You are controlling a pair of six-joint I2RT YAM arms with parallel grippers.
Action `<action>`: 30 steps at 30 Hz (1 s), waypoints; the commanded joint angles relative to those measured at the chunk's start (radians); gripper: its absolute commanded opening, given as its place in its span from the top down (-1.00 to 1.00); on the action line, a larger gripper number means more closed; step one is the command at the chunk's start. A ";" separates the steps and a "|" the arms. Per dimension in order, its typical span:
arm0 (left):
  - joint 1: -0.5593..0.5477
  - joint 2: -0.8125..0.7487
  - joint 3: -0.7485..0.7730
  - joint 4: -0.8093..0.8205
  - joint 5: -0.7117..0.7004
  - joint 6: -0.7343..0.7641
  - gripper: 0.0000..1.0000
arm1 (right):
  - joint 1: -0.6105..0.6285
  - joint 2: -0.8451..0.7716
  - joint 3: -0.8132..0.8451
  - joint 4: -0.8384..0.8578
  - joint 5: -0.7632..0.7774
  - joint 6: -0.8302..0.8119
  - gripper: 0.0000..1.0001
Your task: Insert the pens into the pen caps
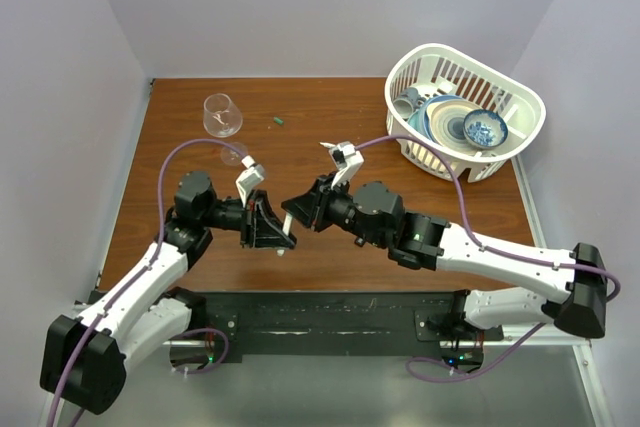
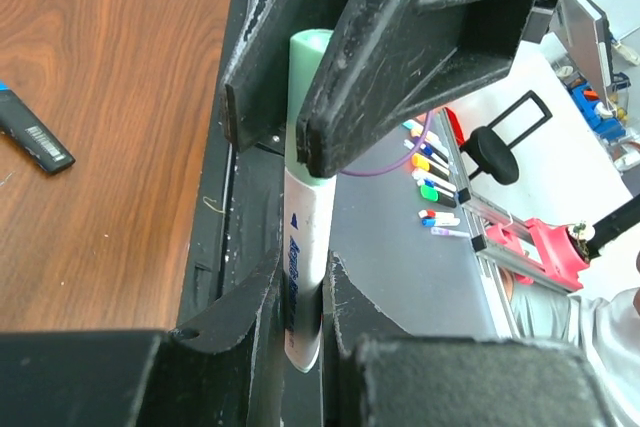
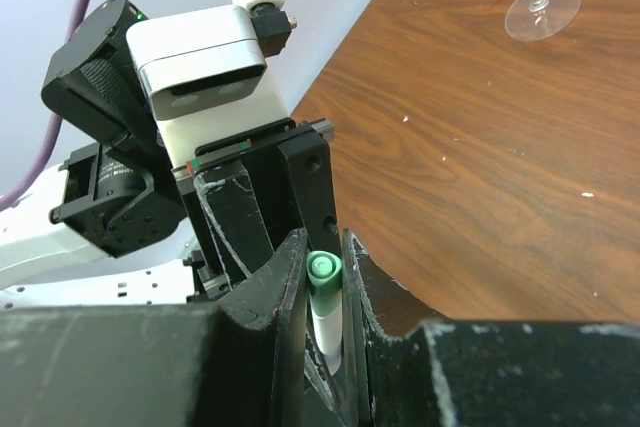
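Observation:
A thin white pen with blue lettering stands between the jaws of my left gripper, which is shut on its barrel. A green pen cap sits on the pen's far end. The black fingers of the right gripper are clamped on that cap. In the right wrist view, my right gripper is shut on the green pen cap, with white barrel showing below it. From above, the left gripper and right gripper meet mid-table. A black marker lies on the wood. Another green cap lies far back.
A wine glass stands upright at the back left. A white basket full of dishes stands at the back right. The brown table ends at a black strip by the arm bases.

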 commanded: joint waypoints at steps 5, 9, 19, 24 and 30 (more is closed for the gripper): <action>0.083 0.008 0.063 0.214 -0.323 -0.020 1.00 | 0.178 0.123 -0.010 -0.519 -0.481 -0.108 1.00; 0.074 -0.035 0.008 0.203 -0.334 -0.001 1.00 | 0.179 0.140 0.045 -0.628 -0.540 -0.180 1.00; 0.073 -0.040 -0.008 0.162 -0.352 -0.032 1.00 | 0.167 0.086 0.139 -0.587 -0.313 -0.030 0.96; 0.064 -0.051 -0.008 0.043 -0.353 0.008 1.00 | 0.138 0.042 0.148 -0.518 -0.112 0.067 0.42; 0.048 -0.052 -0.011 -0.074 -0.461 0.017 1.00 | 0.121 -0.036 0.214 -0.474 0.157 0.117 -0.11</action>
